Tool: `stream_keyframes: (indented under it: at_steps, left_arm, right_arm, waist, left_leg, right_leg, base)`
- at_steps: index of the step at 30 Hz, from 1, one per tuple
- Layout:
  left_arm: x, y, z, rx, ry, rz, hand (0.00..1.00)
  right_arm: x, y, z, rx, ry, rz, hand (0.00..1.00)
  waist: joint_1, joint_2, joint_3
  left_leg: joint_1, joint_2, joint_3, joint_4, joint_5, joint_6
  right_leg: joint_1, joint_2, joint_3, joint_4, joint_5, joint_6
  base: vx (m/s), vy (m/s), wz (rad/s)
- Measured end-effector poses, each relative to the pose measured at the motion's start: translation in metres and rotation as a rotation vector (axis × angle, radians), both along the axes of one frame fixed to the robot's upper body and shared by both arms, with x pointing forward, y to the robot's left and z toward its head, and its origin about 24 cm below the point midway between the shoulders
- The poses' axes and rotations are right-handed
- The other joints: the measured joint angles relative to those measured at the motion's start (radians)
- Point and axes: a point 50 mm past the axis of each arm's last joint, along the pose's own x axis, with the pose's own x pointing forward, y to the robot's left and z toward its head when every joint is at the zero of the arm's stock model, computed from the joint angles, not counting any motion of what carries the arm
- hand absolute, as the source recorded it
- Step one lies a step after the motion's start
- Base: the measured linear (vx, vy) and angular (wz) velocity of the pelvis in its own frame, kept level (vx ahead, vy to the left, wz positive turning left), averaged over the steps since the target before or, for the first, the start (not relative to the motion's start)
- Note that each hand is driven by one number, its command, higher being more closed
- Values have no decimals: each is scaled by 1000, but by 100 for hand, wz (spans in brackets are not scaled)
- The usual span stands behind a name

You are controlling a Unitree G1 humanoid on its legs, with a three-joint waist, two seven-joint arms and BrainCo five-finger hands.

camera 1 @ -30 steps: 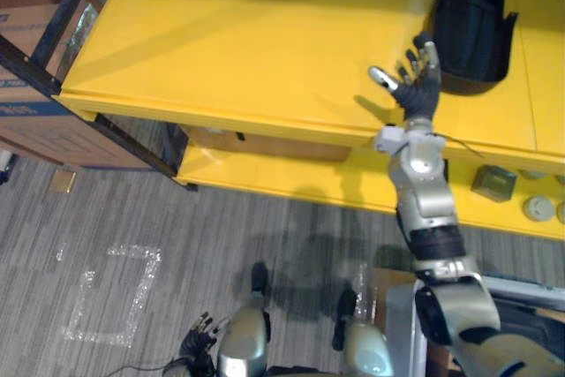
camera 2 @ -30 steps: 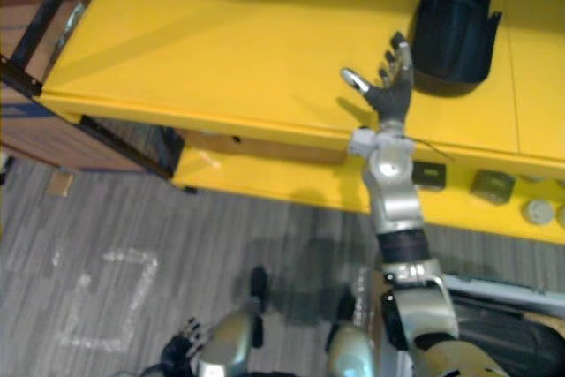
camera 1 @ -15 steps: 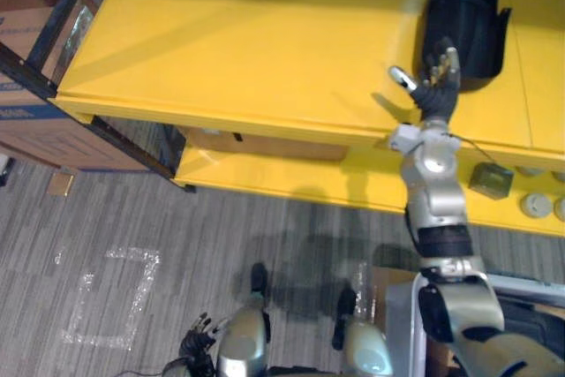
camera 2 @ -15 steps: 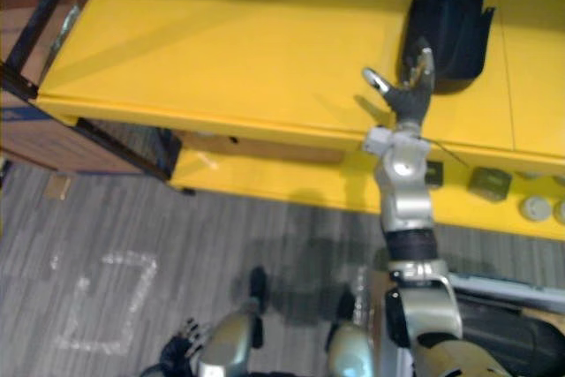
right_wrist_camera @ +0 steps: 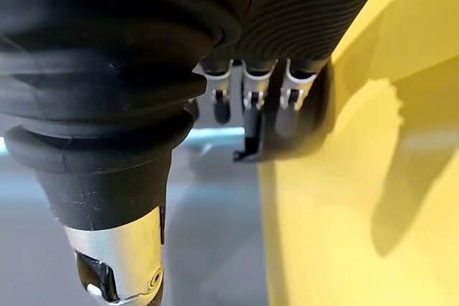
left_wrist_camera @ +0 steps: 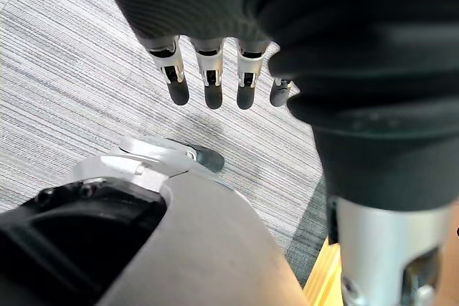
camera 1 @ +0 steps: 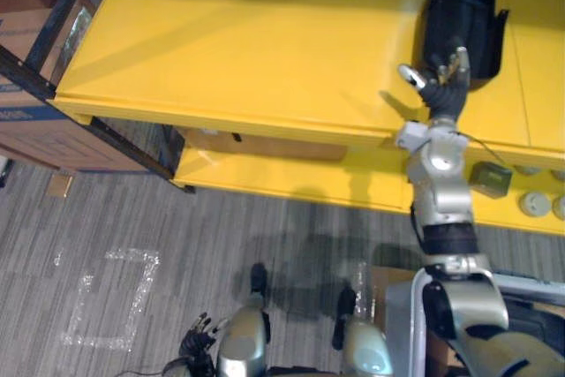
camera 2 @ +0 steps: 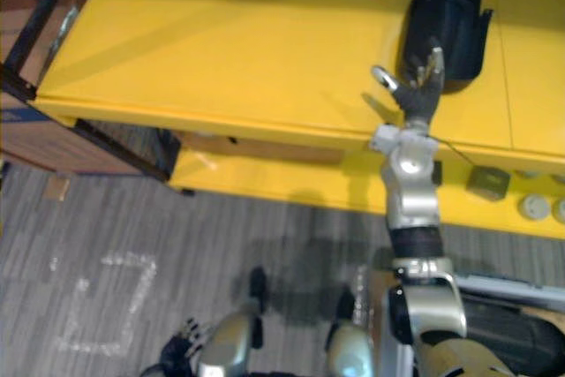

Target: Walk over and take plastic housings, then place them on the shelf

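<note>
Looks like the final nudge of the placing, judging by the pose. Got one black plastic housing (camera 1: 461, 19) lying on the top board of the yellow shelf (camera 1: 247, 41). Spotted the right hand (camera 1: 441, 90) just on the near side of the housing, wide open with straight fingers and the thumb swung out to the side, holding nothing. Can't say for sure about contact, though going by the right wrist view, seeing fingertips (right_wrist_camera: 254, 94) right up against the dark shell. Found the left hand (left_wrist_camera: 213, 80) well away from the housing, hanging low over the grey floor, relaxed and empty too.

How to nail this step, imo:
- Keep the hand open and just nudge the housing into place, instead of pinching the near lip.
- Nudge slowly. Looks like smooth, light plastic, so probably easy to shove away or spin out of place.
- Leave the housing on the shelf and draw only the empty hand away.
- Mind the lower tier (camera 1: 291, 184) below the housing, with a small greenish box (camera 1: 492, 179) and some round discs (camera 1: 535, 205) on it. No need to clip those with the forearm.
</note>
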Motion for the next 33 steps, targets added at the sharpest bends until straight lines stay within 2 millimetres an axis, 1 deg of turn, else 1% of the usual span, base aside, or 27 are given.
stream_keyframes:
  at_steps: [4, 8, 11, 17, 18, 20, 25, 27, 30, 32, 33]
  left_arm:
    - [0, 0, 0, 0, -1, 0, 0]
    - [0, 0, 0, 0, 0, 0, 0]
    - [0, 0, 0, 3, 1, 3, 0]
    - [0, 1, 0, 5, 0, 8, 0]
    - [0, 1, 0, 5, 0, 11, 0]
    - [0, 4, 1, 9, -2, 22, 0]
    - [0, 5, 1, 8, -1, 29, 0]
    - [0, 5, 1, 8, 0, 29, 0]
    - [0, 5, 1, 7, 4, 30, 0]
    - [0, 5, 1, 7, 4, 30, 0]
    - [0, 5, 1, 8, 4, 30, 0]
  right_arm:
    - [1, 4, 1, -28, -4, 54, 0]
    - [0, 5, 2, -34, -9, 60, 0]
    - [-1, 9, 6, -50, -31, 84, 0]
    - [-12, 35, 24, -184, -148, 199, 0]
    - [-13, 37, 24, -190, -156, 213, 0]
    - [-16, 46, 27, -238, -182, 291, 0]
    - [-23, 69, 28, -317, -214, 421, 0]
    - [-23, 72, 26, -316, -200, 427, 0]
    - [-18, 69, 20, -290, -151, 401, 0]
    - [-8, 65, 13, -254, -96, 383, 0]
    - [1, 61, 8, -231, -44, 360, 0]
  waist:
    - [-1, 0, 0]
    - [-1, 0, 0]
    - [-1, -1, 0]
    - [-3, -5, 3]
    - [-3, -7, 4]
    - [-4, -17, 10]
    - [-2, -21, 10]
    - [-1, -21, 9]
    - [2, -21, 9]
    - [3, -21, 9]
    - [3, -21, 9]
  left_leg:
    - [0, 1, 0, 0, 0, 0]
    - [0, 1, 0, 0, 0, 0]
    - [-1, 2, 0, 0, 0, 0]
    - [-1, 2, 1, 0, 0, 0]
    - [-1, 2, 1, 0, 0, 0]
    - [-1, 2, 1, 0, -1, 0]
    - [-3, 2, 0, 0, -1, 0]
    - [-4, 2, -1, 0, -1, 0]
    - [-4, 1, -3, 0, 0, 0]
    - [-3, 1, -6, 0, 0, 0]
    - [-3, 1, -10, 1, 0, 0]
  right_leg:
    - [0, 4, 0, 0, 0, 0]
    - [0, 4, 0, 0, 0, 0]
    - [-1, 5, 0, -1, 0, 0]
    - [-1, 5, 0, -1, 0, 0]
    - [-1, 5, 0, -1, 0, 0]
    - [-2, 5, 0, -1, 0, 0]
    - [-2, 5, -1, -1, 0, 0]
    - [-2, 5, -2, -1, 0, 0]
    - [-1, 4, -4, -1, 0, 0]
    - [1, 4, -6, -1, 0, 0]
    - [3, 5, -7, -1, 0, 0]
  base:
    - [0, 0, 0]
    - [0, 0, 0]
    - [0, 0, 0]
    - [0, 0, 0]
    - [0, 0, 0]
    - [0, 0, 0]
    - [0, 0, 0]
    - [0, 0, 0]
    - [0, 0, 0]
    - [0, 0, 2]
    - [2, -1, 9]
